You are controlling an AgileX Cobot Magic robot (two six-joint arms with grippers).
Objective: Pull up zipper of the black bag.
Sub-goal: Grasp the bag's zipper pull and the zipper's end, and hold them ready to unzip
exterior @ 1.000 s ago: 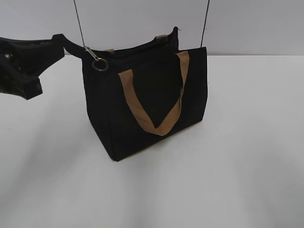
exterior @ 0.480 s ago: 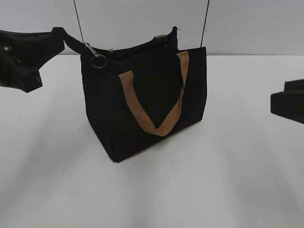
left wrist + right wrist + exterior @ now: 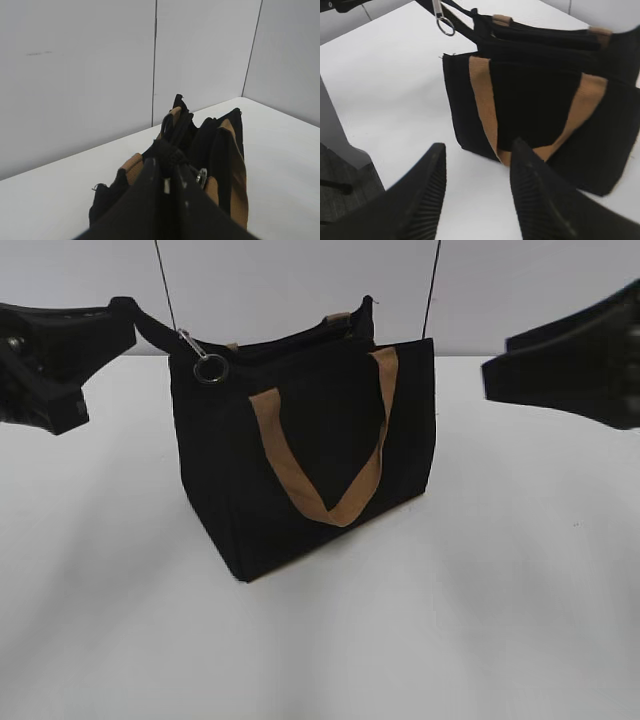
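The black bag [image 3: 300,460] stands upright on the white table with a tan handle loop on its front. The zipper [image 3: 290,343] runs along its top edge; it also shows in the right wrist view [image 3: 540,37]. A black strap [image 3: 150,330] sticks out from the bag's top left corner and carries a silver clip with a ring [image 3: 205,365]. My left gripper [image 3: 115,325] is shut on the end of this strap [image 3: 170,152] and holds it taut. My right gripper [image 3: 500,365] is open and empty in the air right of the bag, its fingers [image 3: 477,147] apart above the table.
The white table [image 3: 450,620] lies around the bag. A grey wall with two thin dark seams [image 3: 165,285] stands close behind it. In the right wrist view the table's left edge [image 3: 340,135] drops off to a dark floor.
My right gripper has come into view from the right and moved up and toward the bag. My left gripper rose slightly with the strap, then held still.
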